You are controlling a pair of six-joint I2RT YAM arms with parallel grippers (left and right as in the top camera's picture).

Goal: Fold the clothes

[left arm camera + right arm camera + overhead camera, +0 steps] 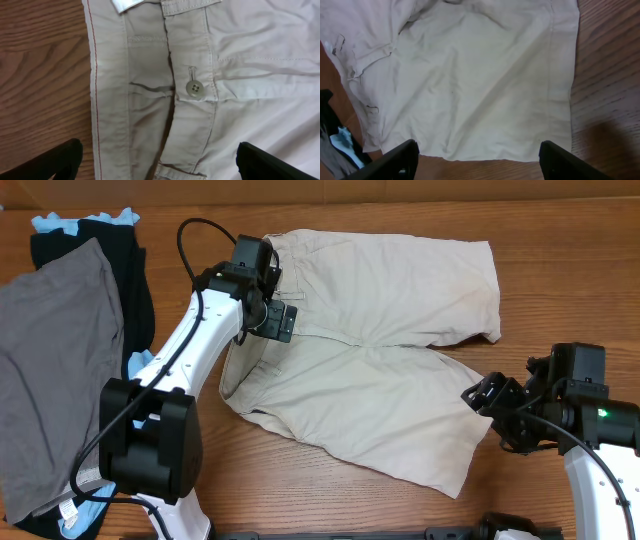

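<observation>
Shorts (390, 350): were spread flat mid-table, waistband turned left, both legs run out to the right.
Left gripper (276, 320): was poised over the waistband, right above the button (194, 88); fingers (50, 162) were parted wide, and nothing was gripped.
Right gripper (492, 402): was set at the near leg's hem, on the right; fingers (390, 160) were parted wide, and nothing was gripped.
Grey garment (50, 370): was draped over a black garment (135, 290), far left.
Table (560, 280): bare wood was seen around the shorts.
</observation>
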